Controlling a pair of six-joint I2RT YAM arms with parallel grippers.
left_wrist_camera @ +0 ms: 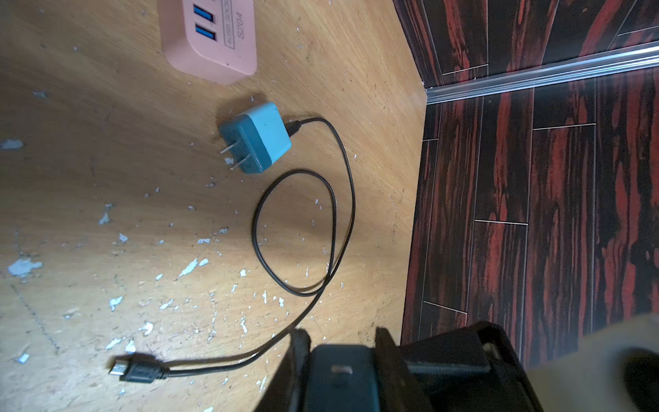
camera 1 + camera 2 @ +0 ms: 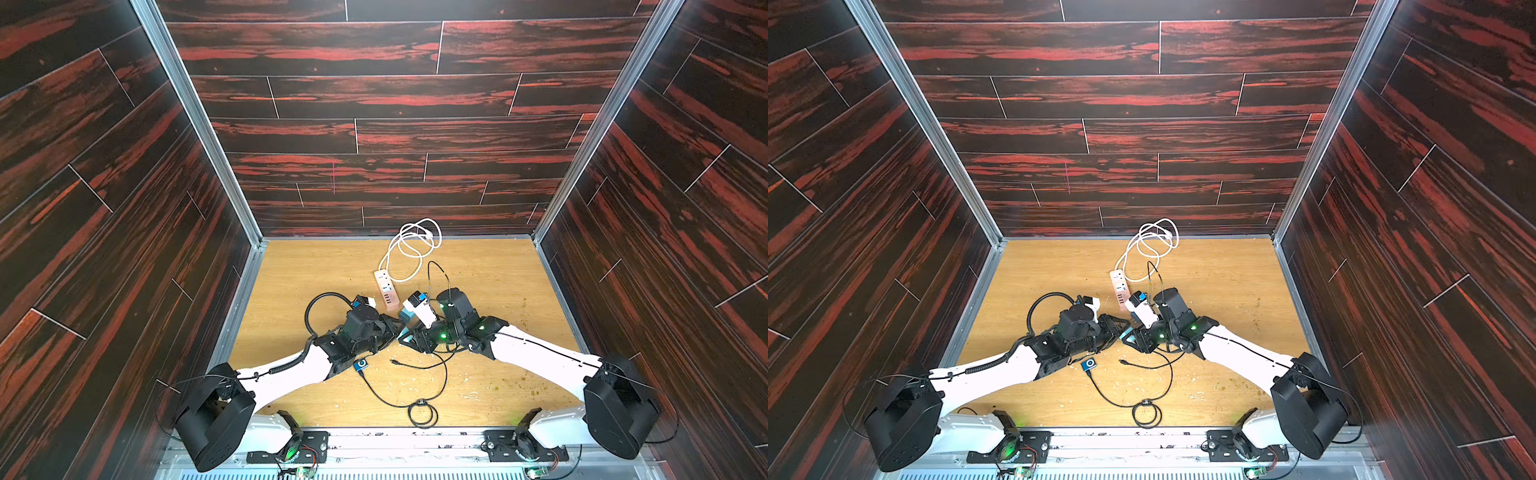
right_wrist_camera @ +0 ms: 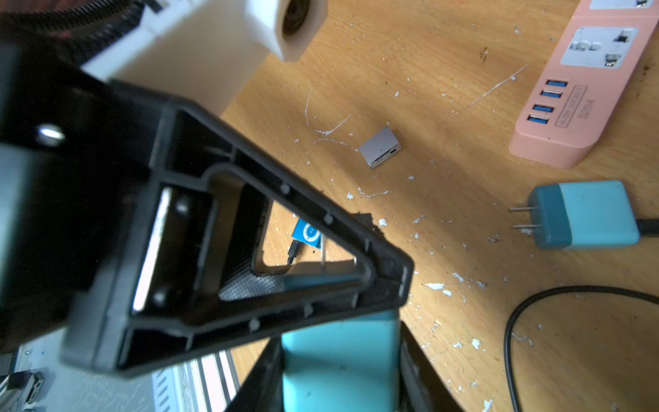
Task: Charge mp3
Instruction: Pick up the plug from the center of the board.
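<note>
Surface (image 2: 498, 270) of pale wood, carrying pink power strip (image 2: 387, 289) at centre of both top views, long axis running up-frame and slightly leftward, USB ports at its lower end just above where both arms meet. Held item: teal charger block (image 3: 338, 356), clamped between right fingers (image 3: 420, 378), left fingers (image 3: 385, 281) pinched together on its far end; the strip lies just up-frame of it, about equally near either arm, with a second charger (image 3: 585, 214) loose beside it. Smallest: blue mp3 player (image 2: 360, 364), black cable at its edge, flat on the surface below the left wrist, down-frame of the fingers, nearer the left arm.
</note>
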